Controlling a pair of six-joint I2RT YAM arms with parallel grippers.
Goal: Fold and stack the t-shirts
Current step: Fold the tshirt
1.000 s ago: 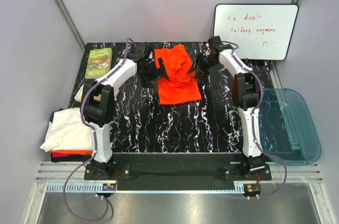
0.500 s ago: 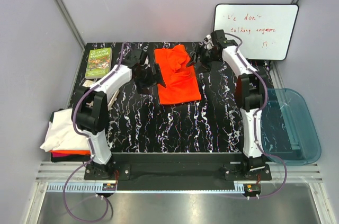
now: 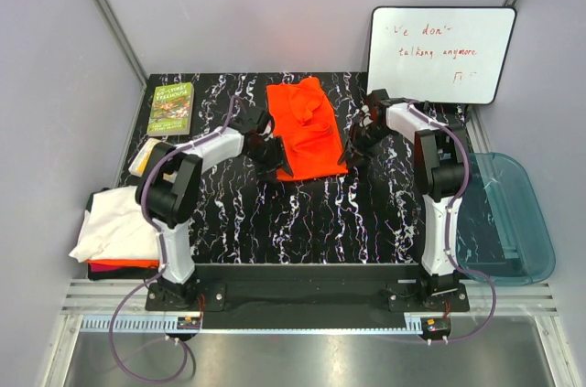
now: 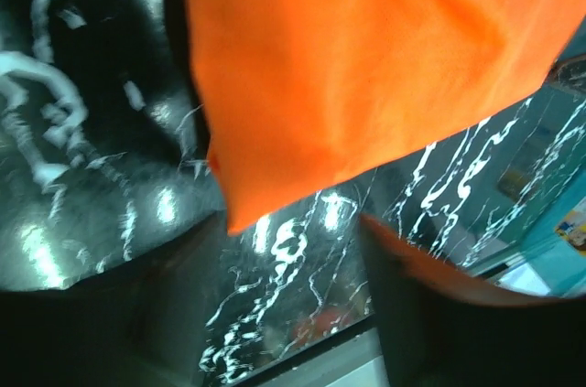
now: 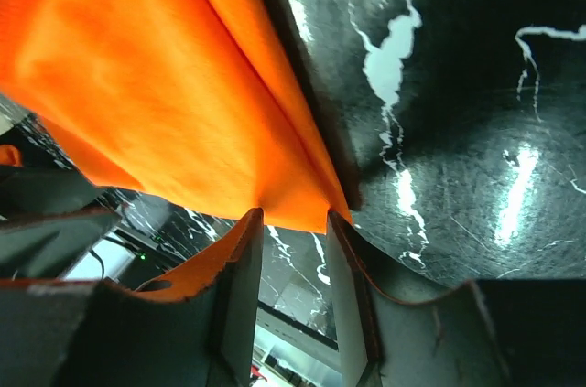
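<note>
A bright orange t-shirt (image 3: 307, 131) lies folded in a tall rectangle at the middle back of the black marbled table (image 3: 311, 213). My left gripper (image 3: 279, 160) is low at the shirt's near left corner. In the left wrist view that corner (image 4: 233, 213) hangs just off one finger, and the left gripper (image 4: 293, 231) stands open with bare table in its gap. My right gripper (image 3: 352, 145) is at the near right corner. Its jaws (image 5: 294, 218) are narrowly apart, with the cloth's edge (image 5: 275, 131) bunched at their tips. A folded white t-shirt (image 3: 114, 222) lies on a red-orange one (image 3: 119, 263) at the left.
A small green book (image 3: 171, 108) lies at the back left corner. A whiteboard (image 3: 441, 53) leans at the back right. A translucent blue tub (image 3: 504, 218) sits at the table's right edge. Grey walls close in on both sides.
Both grippers have come from about the middle of the shirt's sides down to its near corners, and both pairs of jaws have narrowed. The orange shirt lies as before.
</note>
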